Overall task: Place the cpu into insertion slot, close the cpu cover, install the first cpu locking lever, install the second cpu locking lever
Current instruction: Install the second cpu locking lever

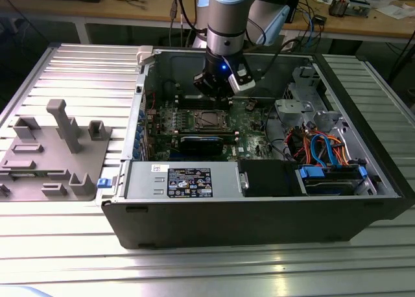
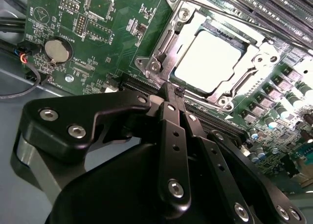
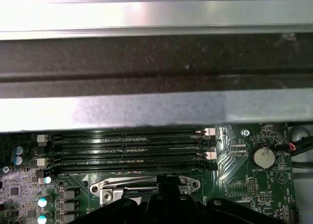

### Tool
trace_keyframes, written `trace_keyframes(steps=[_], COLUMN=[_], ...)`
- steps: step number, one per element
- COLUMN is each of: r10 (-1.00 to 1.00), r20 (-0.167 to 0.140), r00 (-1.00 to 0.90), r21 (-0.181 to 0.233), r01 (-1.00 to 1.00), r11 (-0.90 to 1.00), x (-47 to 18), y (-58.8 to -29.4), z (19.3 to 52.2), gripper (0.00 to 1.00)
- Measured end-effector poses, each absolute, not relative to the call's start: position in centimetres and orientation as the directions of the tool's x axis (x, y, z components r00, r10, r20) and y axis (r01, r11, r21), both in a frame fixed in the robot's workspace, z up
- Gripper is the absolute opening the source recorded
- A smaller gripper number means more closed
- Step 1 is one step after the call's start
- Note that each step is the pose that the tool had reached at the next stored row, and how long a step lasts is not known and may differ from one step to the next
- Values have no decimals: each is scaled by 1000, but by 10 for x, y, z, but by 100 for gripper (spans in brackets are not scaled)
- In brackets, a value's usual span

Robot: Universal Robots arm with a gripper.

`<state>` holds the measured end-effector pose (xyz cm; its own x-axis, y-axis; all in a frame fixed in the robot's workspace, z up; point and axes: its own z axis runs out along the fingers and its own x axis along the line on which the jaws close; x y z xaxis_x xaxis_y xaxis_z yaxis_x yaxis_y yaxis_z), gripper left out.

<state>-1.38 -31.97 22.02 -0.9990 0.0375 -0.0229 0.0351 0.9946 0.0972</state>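
The cpu (image 2: 210,55) lies flat in its socket on the green board, silver top up. The cpu cover (image 2: 161,48) is down around it, its window framing the chip. A thin lever rod (image 2: 220,16) runs along the socket's far side. My gripper (image 2: 169,89) is shut, black fingers pressed together with nothing seen between them, its tip at the socket's near edge by a corner screw. In the exterior view the gripper (image 1: 214,93) hangs inside the open case just behind the socket and cpu (image 1: 209,120). In the first wrist view the gripper (image 3: 166,185) sits over the socket frame.
Memory slots (image 3: 127,150) run beside the socket, with the case wall (image 3: 146,111) beyond them. A coin cell (image 2: 57,49) sits on the board. A black module (image 1: 204,143), the power supply (image 1: 188,180) and cabled drive bays (image 1: 324,148) crowd the case. A grey fixture (image 1: 55,148) stands outside, at the exterior view's left.
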Motion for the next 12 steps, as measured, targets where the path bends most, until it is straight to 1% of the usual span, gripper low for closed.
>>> trace_keyframes(steps=[2,5,6,12], r10=[37,36,35,35], r20=[-23,-25,-26,-27], r00=[-999,-999,-999,-999], r21=[90,26,-2,-8], r01=[35,35,35,35], r11=[995,999,999,999], x=[-14,-14,-14,-14], y=[-320,-320,-320,-320], z=[220,221,221,230], gripper=[11,11,11,11])
